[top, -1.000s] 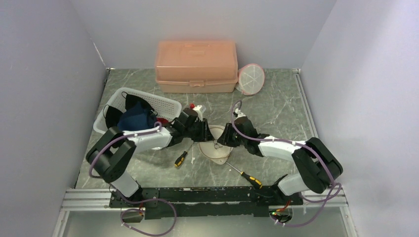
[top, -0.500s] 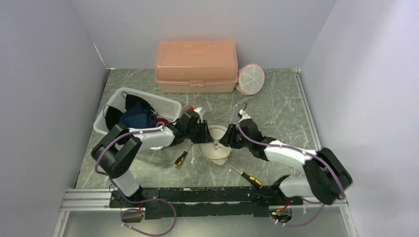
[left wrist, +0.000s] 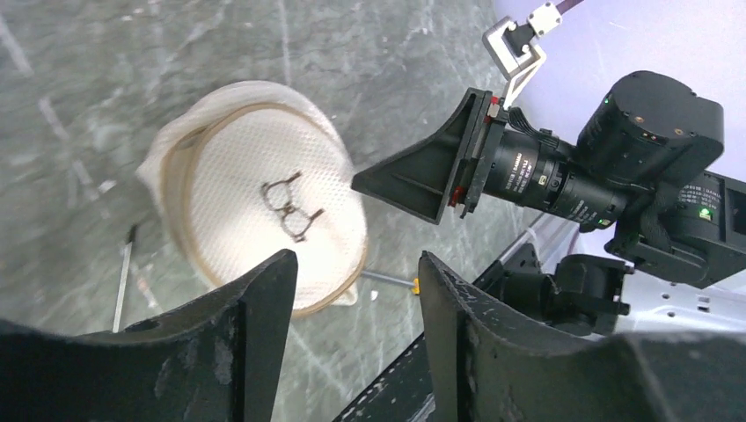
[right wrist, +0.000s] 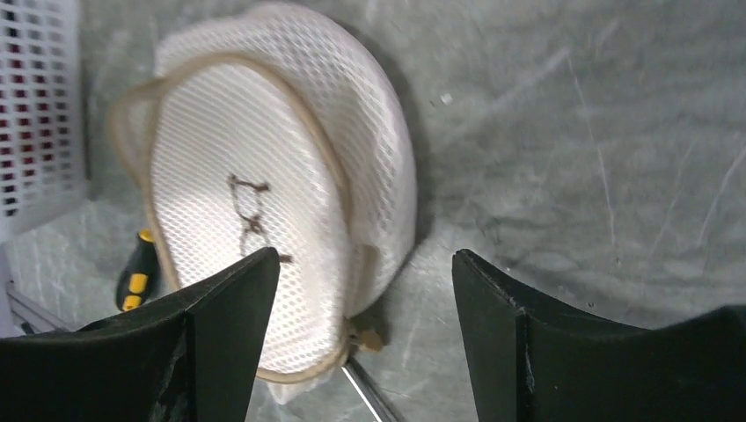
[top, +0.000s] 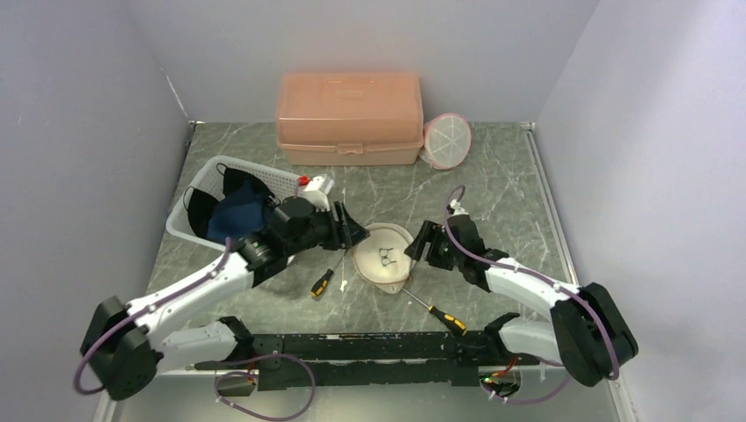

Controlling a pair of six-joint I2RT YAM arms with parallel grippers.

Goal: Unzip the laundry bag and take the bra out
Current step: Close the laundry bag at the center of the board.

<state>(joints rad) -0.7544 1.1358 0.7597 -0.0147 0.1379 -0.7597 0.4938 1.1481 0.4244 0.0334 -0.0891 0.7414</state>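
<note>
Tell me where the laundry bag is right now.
Top view: the laundry bag lies centre-frame between the left gripper and right gripper, a screwdriver just to its left.

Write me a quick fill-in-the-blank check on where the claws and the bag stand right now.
1. The left claw and the right claw both stand ____, gripping nothing.
2. The white mesh laundry bag lies ____ the two claws.
3. The white basket sits on the ____ arm's side.

Missing words: open; between; left.
</note>
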